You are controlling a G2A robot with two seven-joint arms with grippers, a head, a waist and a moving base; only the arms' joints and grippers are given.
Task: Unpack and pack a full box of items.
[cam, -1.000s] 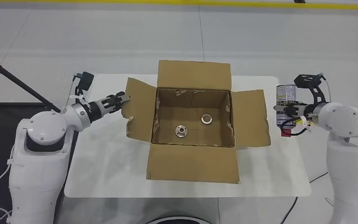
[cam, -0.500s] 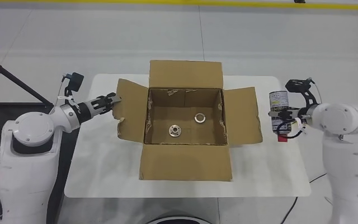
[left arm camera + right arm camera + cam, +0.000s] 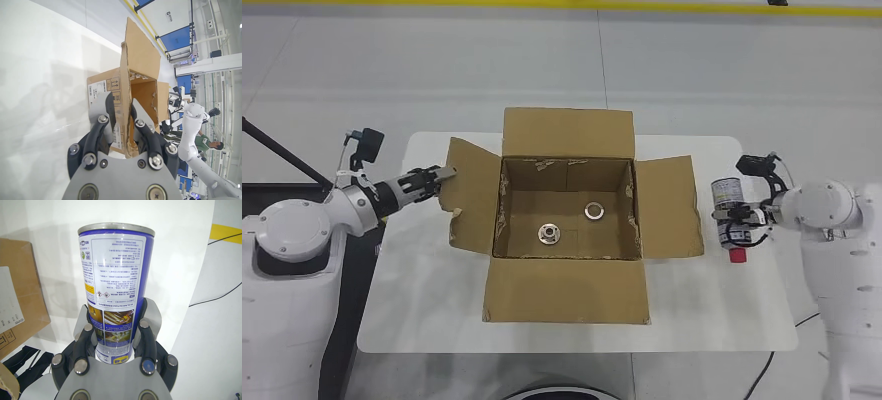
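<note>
Both arms low, pointing inward from opposite sides; left end effector (image 3: 122, 98) partly open, right end effector (image 3: 116, 306) clamped wider.

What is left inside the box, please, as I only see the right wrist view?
Observer: A ring and a round metal part lie on the box floor.
Operator: Thanks; is anything holding it?
Observer: No, the left hand has let go of its left flap.
Operator: Is my can capped?
Observer: Yes, a red cap shows at its near end.
</note>
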